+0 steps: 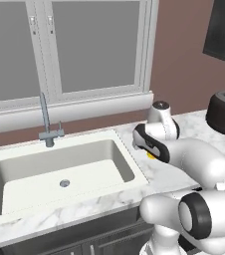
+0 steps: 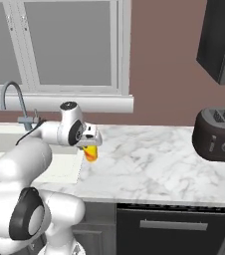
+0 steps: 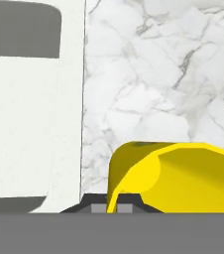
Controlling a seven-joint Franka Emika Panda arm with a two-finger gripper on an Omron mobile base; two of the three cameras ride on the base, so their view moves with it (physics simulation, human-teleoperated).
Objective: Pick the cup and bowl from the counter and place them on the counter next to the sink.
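A: Where is the cup (image 2: pixel 90 152)?

B: Pinched by its rim in the closed gripper (image 2: pixel 91 145), hanging just above the counter (image 2: pixel 149 159) beside the sink (image 1: pixel 59 174).

A: How will it handle?

B: Probably light, stiff, slippery; the rim hold seems workable. Open marble lies rightward; the toaster (image 2: pixel 218 134) stands well apart.

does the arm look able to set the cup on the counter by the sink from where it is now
Probably yes: the fingers are shut on the cup, right over bare counter beside the sink edge, with nothing beneath it.
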